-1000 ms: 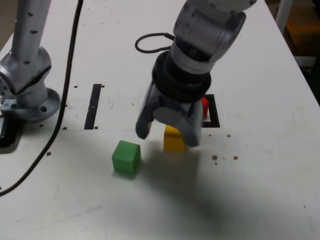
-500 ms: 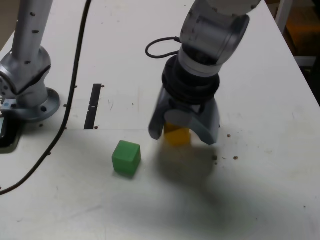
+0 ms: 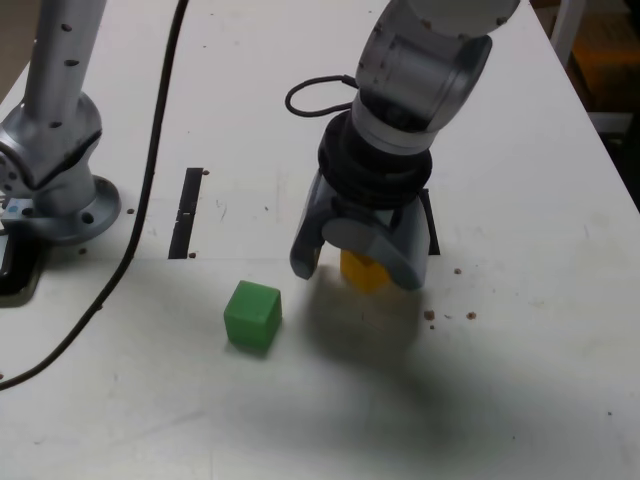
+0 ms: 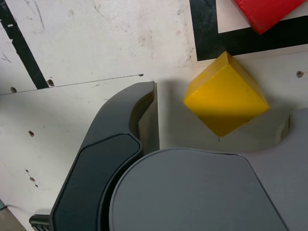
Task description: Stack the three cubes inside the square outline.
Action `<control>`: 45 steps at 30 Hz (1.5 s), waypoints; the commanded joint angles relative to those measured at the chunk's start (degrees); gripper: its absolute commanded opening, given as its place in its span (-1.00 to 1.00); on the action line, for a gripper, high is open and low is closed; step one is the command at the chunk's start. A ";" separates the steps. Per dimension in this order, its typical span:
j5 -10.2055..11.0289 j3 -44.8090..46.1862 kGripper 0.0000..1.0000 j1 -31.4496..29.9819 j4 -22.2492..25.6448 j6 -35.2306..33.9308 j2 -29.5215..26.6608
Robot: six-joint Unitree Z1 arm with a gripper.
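Green cube (image 3: 252, 315) sits nearest the camera in the exterior view, alone on the white table (image 3: 520, 380), flat on one face, well apart from the other two cubes and off to the exterior view's left of the gripper.

Gripper (image 3: 356, 265) points down at the table just behind that, jaws spread wide and straddling the yellow cube (image 3: 364, 272). Nothing gripped: wrist view shows the yellow cube (image 4: 225, 95) lying on the table with a clear gap to the dark jaw on one side; the other jaw's contact is cut off at the frame edge, can't tell if it touches. Cube is turned about 45° to the jaws, a corner pointing at the outline.

Square outline (image 3: 431, 222) is right behind the gripper, mostly hidden by it in the exterior view; only its right-hand black edge shows. Wrist view shows a corner of the outline (image 4: 204, 33), yellow cube's far corner just overlapping the black border from outside.

Red cube (image 4: 264, 12) is inside the outline, on the white area, one corner overlapping the border; hidden behind the gripper in the exterior view.

Further left in the exterior view: thin black strip (image 3: 186, 212) on the table, black cable (image 3: 140, 200) running just left of it, and the arm's base (image 3: 55, 150) at the far left. Cable loop (image 3: 315, 95) behind the wrist.
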 commanded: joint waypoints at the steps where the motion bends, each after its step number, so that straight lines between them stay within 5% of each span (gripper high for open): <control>1: -0.23 -0.08 0.83 0.51 -0.06 0.70 0.81; 14: -0.64 -0.40 0.73 3.39 -0.05 4.26 3.30; 28: -1.54 0.03 0.09 3.55 -0.46 4.35 3.30; 45: -0.51 0.30 -0.19 2.64 -0.20 2.60 3.13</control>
